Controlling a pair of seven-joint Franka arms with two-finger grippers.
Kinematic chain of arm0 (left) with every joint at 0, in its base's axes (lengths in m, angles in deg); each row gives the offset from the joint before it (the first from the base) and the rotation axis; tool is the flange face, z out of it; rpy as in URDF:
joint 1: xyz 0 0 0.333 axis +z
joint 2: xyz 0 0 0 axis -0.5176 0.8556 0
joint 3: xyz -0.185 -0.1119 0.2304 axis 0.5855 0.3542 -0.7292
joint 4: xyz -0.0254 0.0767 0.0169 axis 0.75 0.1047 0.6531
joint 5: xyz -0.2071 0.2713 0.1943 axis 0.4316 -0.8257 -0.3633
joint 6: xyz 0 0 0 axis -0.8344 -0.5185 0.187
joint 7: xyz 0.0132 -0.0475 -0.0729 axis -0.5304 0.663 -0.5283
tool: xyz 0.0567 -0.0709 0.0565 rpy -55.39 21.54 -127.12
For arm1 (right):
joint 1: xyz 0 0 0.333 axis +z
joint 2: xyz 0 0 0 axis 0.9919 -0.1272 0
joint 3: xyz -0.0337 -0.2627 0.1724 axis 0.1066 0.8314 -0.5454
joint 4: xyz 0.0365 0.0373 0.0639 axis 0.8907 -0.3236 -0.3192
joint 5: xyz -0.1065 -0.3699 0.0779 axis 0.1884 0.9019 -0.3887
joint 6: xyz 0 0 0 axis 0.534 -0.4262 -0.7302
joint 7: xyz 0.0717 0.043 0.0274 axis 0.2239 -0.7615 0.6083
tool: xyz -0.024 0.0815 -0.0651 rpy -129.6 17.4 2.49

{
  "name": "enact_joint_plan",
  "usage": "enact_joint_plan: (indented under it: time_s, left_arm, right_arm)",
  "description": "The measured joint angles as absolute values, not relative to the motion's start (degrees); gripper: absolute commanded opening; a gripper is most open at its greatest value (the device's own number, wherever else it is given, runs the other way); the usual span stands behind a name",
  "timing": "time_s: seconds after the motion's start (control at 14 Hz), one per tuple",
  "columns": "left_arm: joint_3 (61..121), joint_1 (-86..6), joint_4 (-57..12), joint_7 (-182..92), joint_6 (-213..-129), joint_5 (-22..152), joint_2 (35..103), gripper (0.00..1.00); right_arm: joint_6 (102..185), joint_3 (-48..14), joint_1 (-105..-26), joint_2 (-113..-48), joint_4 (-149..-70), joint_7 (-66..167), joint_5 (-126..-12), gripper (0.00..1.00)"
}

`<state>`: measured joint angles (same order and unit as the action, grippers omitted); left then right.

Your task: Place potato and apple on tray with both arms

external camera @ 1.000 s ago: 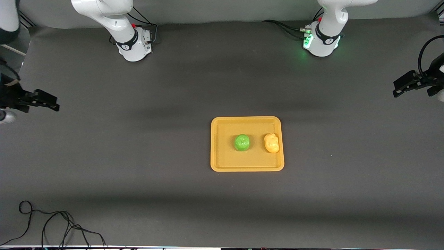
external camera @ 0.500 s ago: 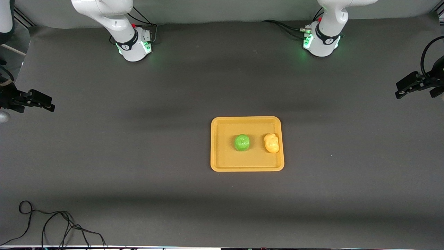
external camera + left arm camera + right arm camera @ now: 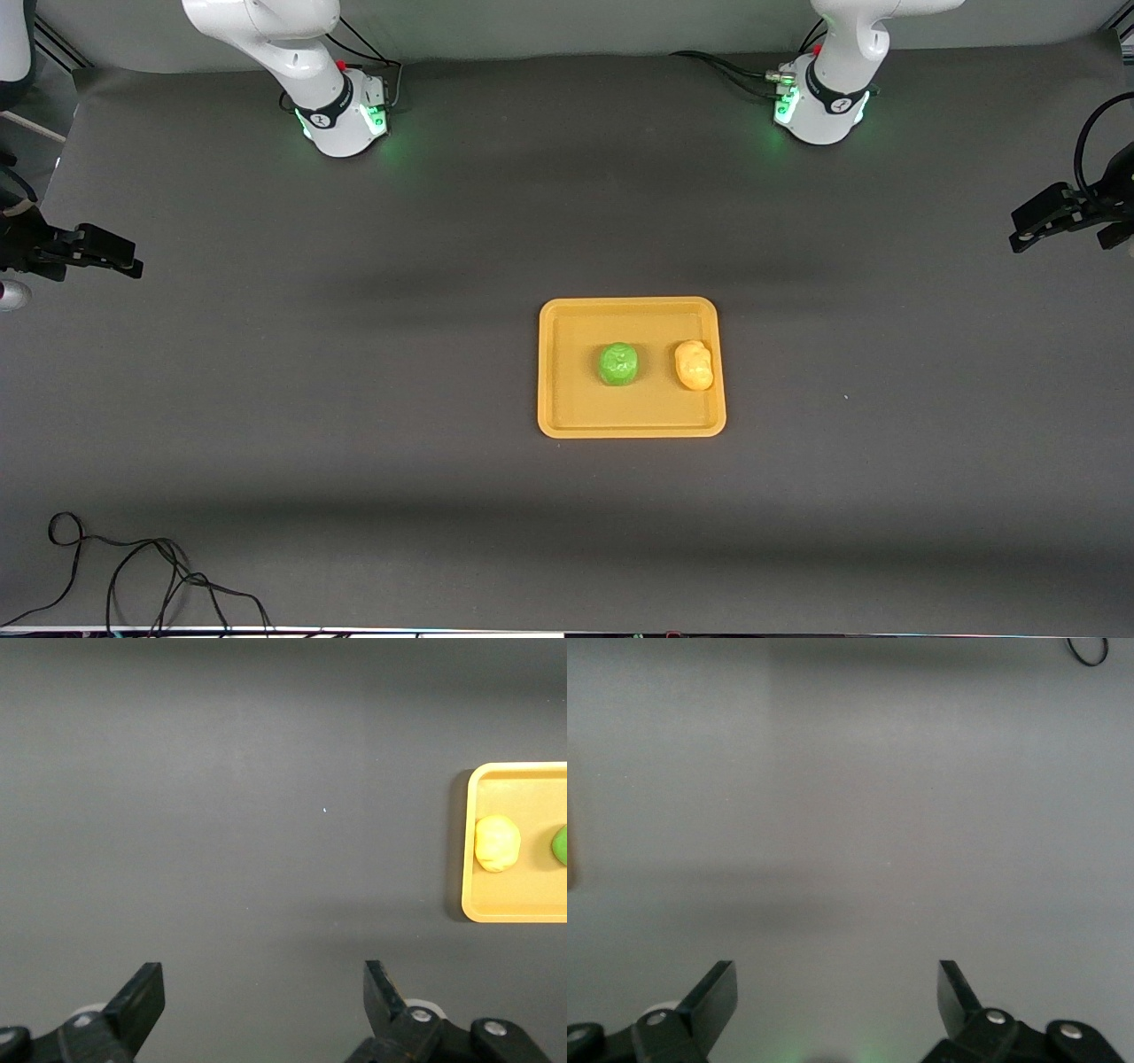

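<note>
Green apple, orange-yellow tray

Even overhead light leaves soft shadow bands across the table; the right wrist view looks washed-out.

Two white jointed robot arms, the right arm and the left arm, are ringed with dark grey joint bands, and their bases are lit green. Black cables are plugged in at the bases. Black two-finger grippers with silver screws are fitted.

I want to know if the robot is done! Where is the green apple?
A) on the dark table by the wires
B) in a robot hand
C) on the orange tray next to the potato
C: the apple sits on the tray beside the potato.
</note>
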<state>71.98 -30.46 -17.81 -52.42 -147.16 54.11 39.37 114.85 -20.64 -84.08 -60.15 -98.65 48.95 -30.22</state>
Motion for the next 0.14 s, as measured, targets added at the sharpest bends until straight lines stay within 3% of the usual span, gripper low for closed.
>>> enact_joint_plan:
  time_s: [0.14]
  left_arm:
    - [71.98, -30.46, -17.81, -52.43, -147.15, 54.11, 39.39, 1.00]
  right_arm:
    - [114.83, -20.64, -84.08, -60.13, -98.65, 48.94, -30.65, 1.00]
